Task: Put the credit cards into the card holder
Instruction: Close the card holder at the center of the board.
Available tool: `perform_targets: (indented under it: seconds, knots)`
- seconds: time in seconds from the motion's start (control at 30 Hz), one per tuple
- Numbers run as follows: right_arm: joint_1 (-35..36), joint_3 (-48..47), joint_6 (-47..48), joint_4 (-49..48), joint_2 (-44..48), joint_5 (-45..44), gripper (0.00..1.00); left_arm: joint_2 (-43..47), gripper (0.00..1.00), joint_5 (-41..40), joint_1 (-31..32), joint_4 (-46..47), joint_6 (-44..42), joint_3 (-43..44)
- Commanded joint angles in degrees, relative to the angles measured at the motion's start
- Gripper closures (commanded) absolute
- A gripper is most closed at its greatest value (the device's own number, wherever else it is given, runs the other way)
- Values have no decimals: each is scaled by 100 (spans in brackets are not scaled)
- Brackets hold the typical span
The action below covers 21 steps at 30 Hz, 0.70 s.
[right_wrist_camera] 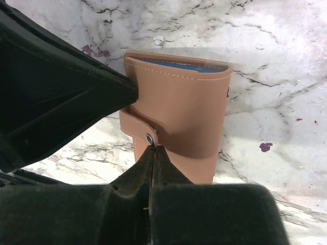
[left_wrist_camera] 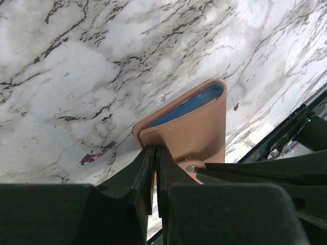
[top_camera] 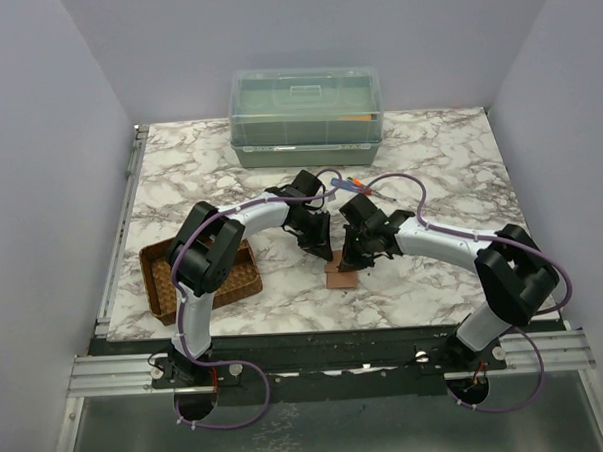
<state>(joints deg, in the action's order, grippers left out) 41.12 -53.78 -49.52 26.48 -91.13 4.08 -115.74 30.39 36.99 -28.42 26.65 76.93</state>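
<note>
The pinkish-tan card holder (top_camera: 341,275) lies on the marble table between my two grippers. In the left wrist view the card holder (left_wrist_camera: 196,127) is folded, with a light blue credit card (left_wrist_camera: 189,104) edge showing inside it. My left gripper (left_wrist_camera: 155,149) is shut on the holder's far left corner. In the right wrist view the card holder (right_wrist_camera: 189,107) shows the same blue credit card (right_wrist_camera: 179,66) at its far opening. My right gripper (right_wrist_camera: 155,148) is shut, its tips touching the holder's strap just below the metal snap (right_wrist_camera: 149,137). No other credit cards are in view.
A brown woven tray (top_camera: 156,277) sits at the left, partly under my left arm. A clear green lidded box (top_camera: 307,116) stands at the back. A red-and-blue screwdriver (top_camera: 352,184) lies behind the grippers. The table's front edge is in front of the holder.
</note>
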Motion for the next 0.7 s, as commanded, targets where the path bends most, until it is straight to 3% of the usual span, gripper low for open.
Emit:
perform_targets:
  seconds: [0.0,0.67]
  knots:
    - [-24,12,-20,169,-143,-223,100,-49,88,-288,62,-119,-160,15]
    - [-35,-75,88,91,-261,-367,100,-27,88,-284,69,-127,-167,14]
